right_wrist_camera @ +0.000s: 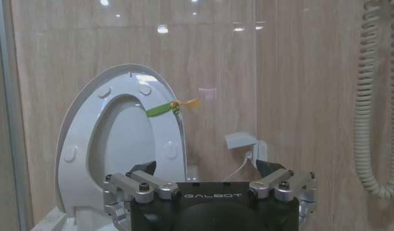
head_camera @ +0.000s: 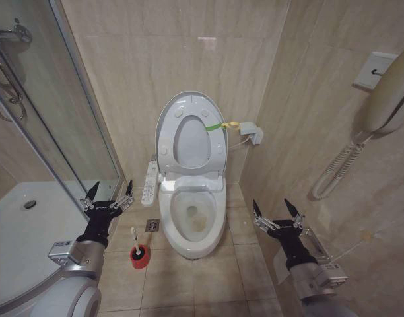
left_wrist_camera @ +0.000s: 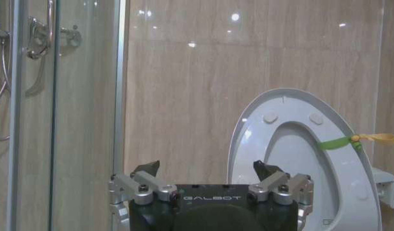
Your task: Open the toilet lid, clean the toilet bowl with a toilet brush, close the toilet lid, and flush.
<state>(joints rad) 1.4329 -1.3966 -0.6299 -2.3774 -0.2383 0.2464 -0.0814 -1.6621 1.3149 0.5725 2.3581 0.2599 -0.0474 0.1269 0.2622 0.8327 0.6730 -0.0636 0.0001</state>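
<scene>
Head view alone shows toilet brush [head_camera: 137,243]; left gripper [head_camera: 108,191], right gripper [head_camera: 277,208] wide, empty.

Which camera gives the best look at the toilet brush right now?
The head view: the toilet brush stands in its red holder on the floor, left of the toilet bowl. The wrist views look at the wall and raised toilet lid instead.

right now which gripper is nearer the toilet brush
The left gripper: it is open, well above and to the left of the toilet brush in its red holder. The right gripper is across the toilet bowl.
</scene>
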